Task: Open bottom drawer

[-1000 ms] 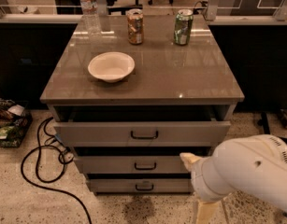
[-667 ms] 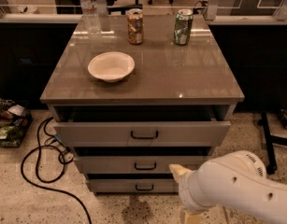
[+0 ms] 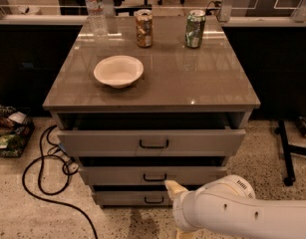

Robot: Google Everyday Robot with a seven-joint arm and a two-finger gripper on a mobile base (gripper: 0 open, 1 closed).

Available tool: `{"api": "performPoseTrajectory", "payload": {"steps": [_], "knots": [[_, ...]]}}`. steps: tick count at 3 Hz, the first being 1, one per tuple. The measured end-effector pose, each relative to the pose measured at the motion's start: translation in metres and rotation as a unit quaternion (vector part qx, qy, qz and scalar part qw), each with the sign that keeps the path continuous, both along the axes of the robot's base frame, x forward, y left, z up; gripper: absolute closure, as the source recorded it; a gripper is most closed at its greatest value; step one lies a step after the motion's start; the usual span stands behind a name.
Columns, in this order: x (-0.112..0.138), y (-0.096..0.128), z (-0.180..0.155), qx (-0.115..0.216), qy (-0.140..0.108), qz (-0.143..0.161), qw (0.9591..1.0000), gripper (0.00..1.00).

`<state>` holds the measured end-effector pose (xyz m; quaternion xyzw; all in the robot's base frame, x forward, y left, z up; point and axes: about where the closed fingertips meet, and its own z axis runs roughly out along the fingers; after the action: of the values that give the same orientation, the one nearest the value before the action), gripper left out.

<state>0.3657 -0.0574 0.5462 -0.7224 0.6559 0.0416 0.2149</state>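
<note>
- Camera view, cabinet: the three grey fronts have not shifted over the last second. The top drawer (image 3: 152, 142) stands proud, with the middle drawer (image 3: 152, 175) beneath it. The bottom drawer (image 3: 125, 198) sits at 6 o'clock of the stack, lowest and narrowest-looking.
- Only a dark slit shows above the bottom drawer and no tray is visible. Judged not yet pulled.
- Camera view, arm: this is the one thing that changed. The white arm (image 3: 242, 213) has swept from the 4 o'clock corner of the frame toward 9 o'clock, low across the cabinet base.
- The end effector (image 3: 173, 187) was over the right-hand part of the middle drawer front a second ago. Its cream tip now lies over the seam between the middle and bottom fronts.
- That puts it just beside the bottom drawer's black bar handle (image 3: 154, 199), at about 2 o'clock of it and apparently not touching.
- End effector state (spread or pressed together): spread, though most of it is hidden by the arm.
- Camera view, tabletop (image 3: 207, 83): bowl (image 3: 118, 70), two cans (image 3: 143, 28) (image 3: 195, 29) and bottle (image 3: 94, 6) are unmoved.
- Reading: this is the approach phase, closing on the correct handle. A short drop toward 8 o'clock is still needed to reach the bar before any pull. Risk judged: catching the middle front instead.
</note>
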Motion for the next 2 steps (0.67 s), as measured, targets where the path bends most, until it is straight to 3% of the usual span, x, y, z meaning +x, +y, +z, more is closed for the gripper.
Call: {"api": "performPoseTrajectory", "payload": {"steps": [1,2], "knots": [[0.003,0.002,-0.001,0.002,-0.001,0.0,1.0,0.0],[0.007,0.008,-0.023,-0.001,0.015,0.003,0.9999,0.0]]}}
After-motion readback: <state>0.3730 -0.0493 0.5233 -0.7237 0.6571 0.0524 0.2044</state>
